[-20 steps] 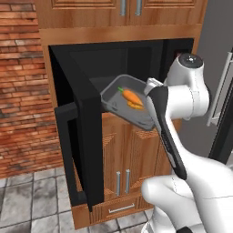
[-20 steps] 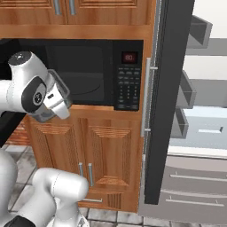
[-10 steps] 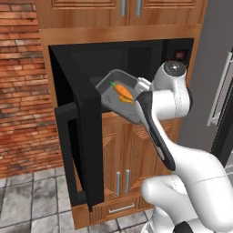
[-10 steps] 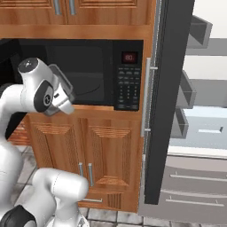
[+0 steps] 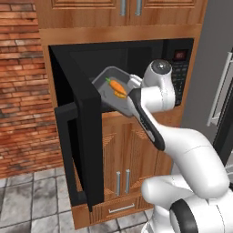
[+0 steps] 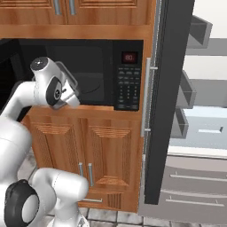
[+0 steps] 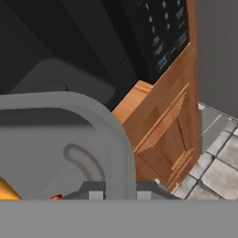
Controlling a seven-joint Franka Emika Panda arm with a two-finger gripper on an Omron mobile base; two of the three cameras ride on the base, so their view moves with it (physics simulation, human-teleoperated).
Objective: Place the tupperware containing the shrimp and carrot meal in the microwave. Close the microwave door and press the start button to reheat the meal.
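Note:
The tupperware (image 5: 113, 88), a shallow grey tub, hangs tilted in front of the open microwave (image 5: 179, 75), at the mouth of its dark cavity. Orange pieces of the shrimp and carrot meal (image 5: 117, 87) lie inside it. My gripper (image 5: 130, 92) is shut on the tub's right rim. In the hand view the tub (image 7: 69, 144) is close below, the gripper (image 7: 122, 191) clamps its rim, and a bit of orange food (image 7: 7, 188) shows at the left edge. The microwave door (image 5: 88, 136) stands swung out to the left, its bar handle (image 5: 68, 154) jutting out to the left. The keypad (image 6: 128, 86) sits under a red display (image 6: 129, 57).
The tall dark fridge door (image 6: 166, 102) stands open right of the microwave, with grey shelf bins (image 6: 186, 88) on its inner side. Wooden cabinet doors (image 6: 106, 146) lie below the microwave. A brick wall (image 5: 22, 91) is on the left.
My arm has carried the tub left and slightly up, closer to the microwave's opening. The grip on its rim is unchanged.

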